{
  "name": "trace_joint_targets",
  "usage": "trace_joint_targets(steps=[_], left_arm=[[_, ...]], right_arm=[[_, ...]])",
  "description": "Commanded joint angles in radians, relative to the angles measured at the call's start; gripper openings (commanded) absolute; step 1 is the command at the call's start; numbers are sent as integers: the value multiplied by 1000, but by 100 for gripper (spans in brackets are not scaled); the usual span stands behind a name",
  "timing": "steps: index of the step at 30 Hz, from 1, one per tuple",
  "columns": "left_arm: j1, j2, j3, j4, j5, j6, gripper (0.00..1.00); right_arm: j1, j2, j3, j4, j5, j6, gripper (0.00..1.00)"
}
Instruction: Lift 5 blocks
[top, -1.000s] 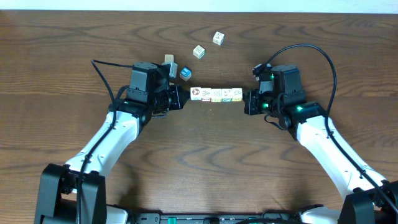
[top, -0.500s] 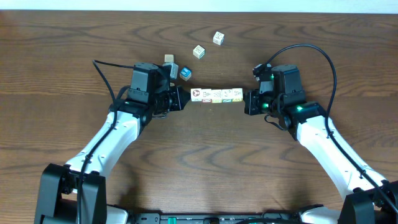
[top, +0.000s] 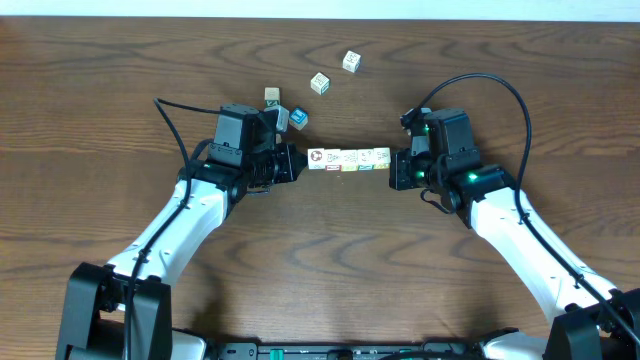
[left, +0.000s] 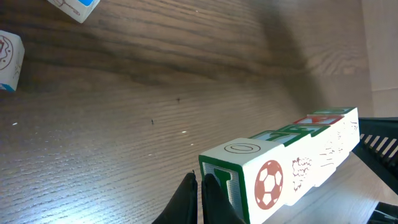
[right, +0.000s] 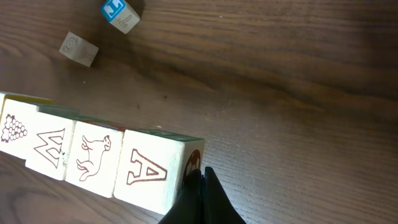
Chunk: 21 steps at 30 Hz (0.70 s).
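Observation:
Several cream-white blocks stand end to end as one straight row (top: 348, 158) between my two arms. My left gripper (top: 298, 165) is shut, and its closed tips touch the row's left end beside the green-framed face and football print (left: 268, 183). My right gripper (top: 393, 170) is shut too, its tips against the right end block marked A (right: 148, 168). In the right wrist view the row (right: 68, 146) shows grapes, a W and an animal in red. Whether the row rests on the table or hangs just above it, I cannot tell.
Behind the left gripper lie a blue-topped cube (top: 298, 118), a white cube with teal edges (top: 282, 117) and a tan cube (top: 271, 96). One more small cream cube sits farther back. The table is dark wood (top: 340, 260).
Both grippers have closed in on the row's ends. The row has shifted slightly toward the near side of the table with them.

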<state>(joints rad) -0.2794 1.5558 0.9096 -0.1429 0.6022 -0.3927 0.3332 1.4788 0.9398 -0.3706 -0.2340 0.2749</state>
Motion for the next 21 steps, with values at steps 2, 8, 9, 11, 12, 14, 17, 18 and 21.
trace_joint_targets(steps=[2, 8, 9, 11, 12, 14, 17, 18, 21], left_arm=[[-64, -21, 37, 13, 146, 6, 7], [-64, -20, 37, 12, 145, 6, 7], [-64, -20, 37, 12, 145, 6, 7], [-64, -20, 37, 12, 145, 6, 7], [-64, -20, 37, 11, 145, 6, 7], [-64, -20, 37, 2, 133, 6, 7], [-64, -20, 37, -26, 107, 6, 7], [-64, -20, 37, -31, 107, 8, 7], [-64, -20, 37, -35, 107, 14, 7]], right_arm=[[74, -6, 30, 17, -225, 17, 1], [74, -2, 30, 18, -225, 32, 1], [74, -1, 30, 17, -225, 32, 1], [74, 0, 30, 14, -225, 32, 1], [74, 1, 30, 14, -225, 32, 1], [74, 4, 30, 14, -219, 32, 1], [74, 14, 30, 14, -219, 32, 1], [74, 15, 30, 14, -219, 33, 1], [74, 23, 30, 16, -219, 36, 1]])
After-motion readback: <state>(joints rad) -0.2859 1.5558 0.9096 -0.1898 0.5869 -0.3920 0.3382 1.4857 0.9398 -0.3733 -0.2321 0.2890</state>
